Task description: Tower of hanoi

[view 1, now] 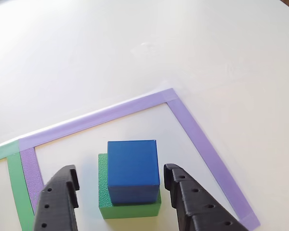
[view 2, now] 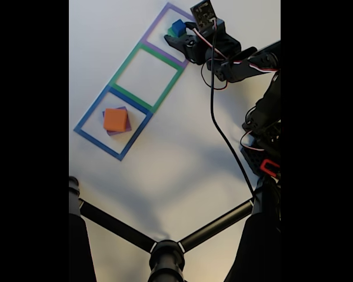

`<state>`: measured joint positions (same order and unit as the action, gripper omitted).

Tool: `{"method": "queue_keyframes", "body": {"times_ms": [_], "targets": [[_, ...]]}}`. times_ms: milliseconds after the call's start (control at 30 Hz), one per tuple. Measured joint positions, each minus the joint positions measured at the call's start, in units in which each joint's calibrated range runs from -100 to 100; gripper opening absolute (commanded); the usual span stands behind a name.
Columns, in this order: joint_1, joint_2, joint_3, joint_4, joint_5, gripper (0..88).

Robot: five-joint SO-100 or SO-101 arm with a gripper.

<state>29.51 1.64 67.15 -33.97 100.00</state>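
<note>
Close view: blue cube [view 1: 133, 168] sits on green block [view 1: 130, 207] inside purple tape outline [view 1: 197, 139]. Black gripper [view 1: 121, 185] is spread open, one finger each side of the stack, not touching. Fixed view: orange block [view 2: 115, 119] on purple block [view 2: 125, 127] in blue outline [view 2: 94, 107], well apart; empty green outline [view 2: 126, 64] btwn. Tripod legs [view 2: 165, 241] cross the foreground.

Prob. hobby/lab bench: white table [view 2: 182, 176] w/ taped squares [view 2: 132, 82], tripod [view 2: 165, 252].

No text, label, brand, number or sign can be read in either view.
</note>
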Motion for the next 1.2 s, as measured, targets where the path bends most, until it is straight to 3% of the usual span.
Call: {"method": "queue_keyframes", "body": {"times_ms": [433, 833, 1000, 1200], "targets": [[0.00, 0.00, -0.09, -0.56, 0.00, 4.9], [-1.30, 0.00, -2.41, 0.72, 0.00, 3.8], [-2.00, -4.20, -4.64, 8.69, 0.00, 3.7], [-3.49, -14.96, -15.22, 32.93, 0.00, 3.6]]}}
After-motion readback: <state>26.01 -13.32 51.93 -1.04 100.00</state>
